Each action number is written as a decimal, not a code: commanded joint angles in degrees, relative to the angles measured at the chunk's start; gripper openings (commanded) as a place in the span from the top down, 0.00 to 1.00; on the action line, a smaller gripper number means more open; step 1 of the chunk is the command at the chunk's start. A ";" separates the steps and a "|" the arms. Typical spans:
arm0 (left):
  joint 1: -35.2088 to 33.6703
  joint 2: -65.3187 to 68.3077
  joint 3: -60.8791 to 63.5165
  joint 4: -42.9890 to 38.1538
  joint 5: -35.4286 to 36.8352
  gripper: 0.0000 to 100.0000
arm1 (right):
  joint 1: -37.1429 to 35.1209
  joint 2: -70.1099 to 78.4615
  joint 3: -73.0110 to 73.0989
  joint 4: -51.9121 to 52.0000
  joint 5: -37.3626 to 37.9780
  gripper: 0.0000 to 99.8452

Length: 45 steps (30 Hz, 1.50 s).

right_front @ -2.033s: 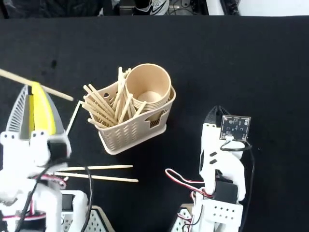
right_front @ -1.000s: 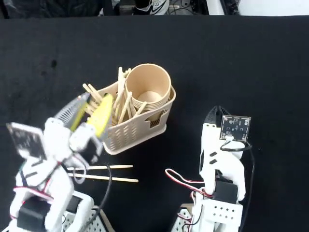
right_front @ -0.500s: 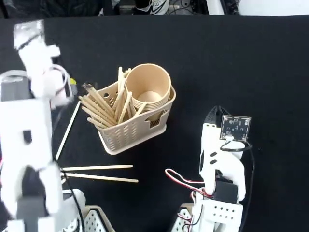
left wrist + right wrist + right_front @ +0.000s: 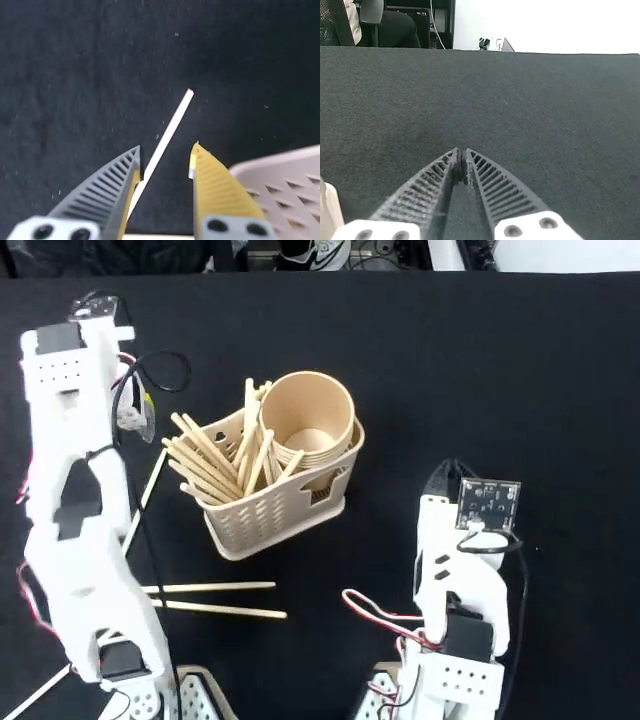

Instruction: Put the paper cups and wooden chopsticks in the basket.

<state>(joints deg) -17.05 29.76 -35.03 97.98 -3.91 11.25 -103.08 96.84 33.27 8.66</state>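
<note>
The cream basket (image 4: 280,510) stands mid-table with stacked paper cups (image 4: 306,412) and several wooden chopsticks (image 4: 205,465) leaning inside it. A loose chopstick (image 4: 147,492) lies on the black cloth just left of the basket. My left gripper (image 4: 140,418) hangs over its far end, open; in the left wrist view the chopstick (image 4: 167,131) runs between the grey and yellow fingers of the left gripper (image 4: 166,146), with the basket corner (image 4: 280,190) beside them. Two more chopsticks (image 4: 205,597) lie in front of the basket. My right gripper (image 4: 462,156) is shut and holds nothing, resting right of the basket (image 4: 448,476).
The left arm's white body (image 4: 75,510) stretches along the table's left side. Another chopstick end (image 4: 35,692) pokes out at the front left corner. Black cloth spreads open behind and to the right of the basket.
The left arm carried a chopstick from the far left over the basket, let it go there, then swung out over the loose chopstick beside the basket. The right arm kept still.
</note>
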 commanded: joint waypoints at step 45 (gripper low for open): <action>-0.31 4.13 -4.79 -2.46 -4.04 0.97 | 1.23 -2.68 -0.75 -0.26 0.53 0.99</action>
<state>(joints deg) -17.05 44.88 -37.49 94.37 -10.42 11.87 -103.08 96.84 33.27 8.66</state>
